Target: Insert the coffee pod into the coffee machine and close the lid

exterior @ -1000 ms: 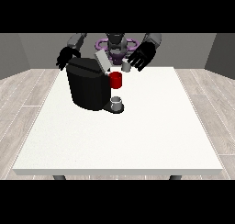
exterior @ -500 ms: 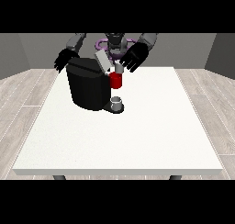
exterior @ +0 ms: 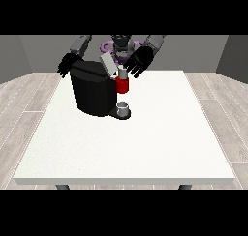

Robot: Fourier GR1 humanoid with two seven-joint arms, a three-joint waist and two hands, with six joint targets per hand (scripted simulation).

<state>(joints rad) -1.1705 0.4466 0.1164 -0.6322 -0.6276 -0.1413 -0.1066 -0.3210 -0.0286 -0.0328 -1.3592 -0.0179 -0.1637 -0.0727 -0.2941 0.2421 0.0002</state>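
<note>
your hand at the view's right (exterior: pixel 139 61) has its fingers spread and relaxed, holding nothing, poised just above and behind the red part (exterior: pixel 123 85) at the coffee machine's (exterior: pixel 94 92) front. beside it the grey lid (exterior: pixel 108 65) stands tilted up (not shut). the hand at the view's left (exterior: pixel 67 65) sits behind the machine's far corner; its fingers are spread and point down. a small grey cup (exterior: pixel 123 108) stands on the machine's base, on the white table (exterior: pixel 145 143).
</note>
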